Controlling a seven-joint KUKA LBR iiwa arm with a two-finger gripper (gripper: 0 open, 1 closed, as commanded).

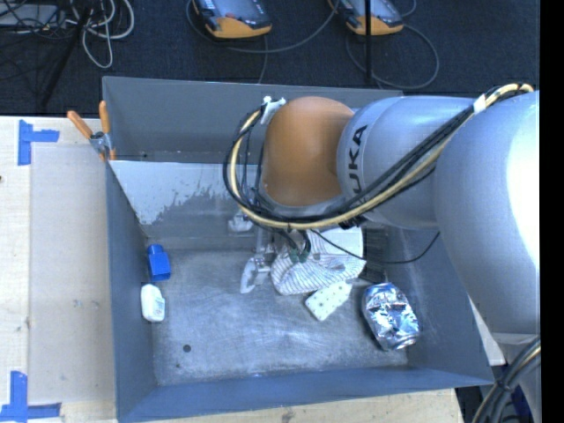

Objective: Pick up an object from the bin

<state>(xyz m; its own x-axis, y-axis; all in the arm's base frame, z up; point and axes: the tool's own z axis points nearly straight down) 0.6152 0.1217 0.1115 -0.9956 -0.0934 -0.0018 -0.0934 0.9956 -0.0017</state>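
- The thing nearest the gripper (256, 276) is a crumpled white cloth (304, 271) with thin stripes, lying near the middle of the bin (291, 386), a bit toward 3 o'clock.
- It looks soft, floppy and light, so I'd guess it drapes rather than slips; pinching a raised fold at its 9 o'clock edge seems the best bet.
- The gripper sits low at that edge, touching or just beside it. Honestly can't tell if it's open, closed, or has any cloth.
- A white plastic block (324, 303) rests against the cloth at 5 o'clock and could get dragged along.
- A crumpled foil ball (390, 317) is near, toward 4 o'clock.
- A blue block (158, 261) and a small white bottle (152, 304) are well apart at 9 o'clock.
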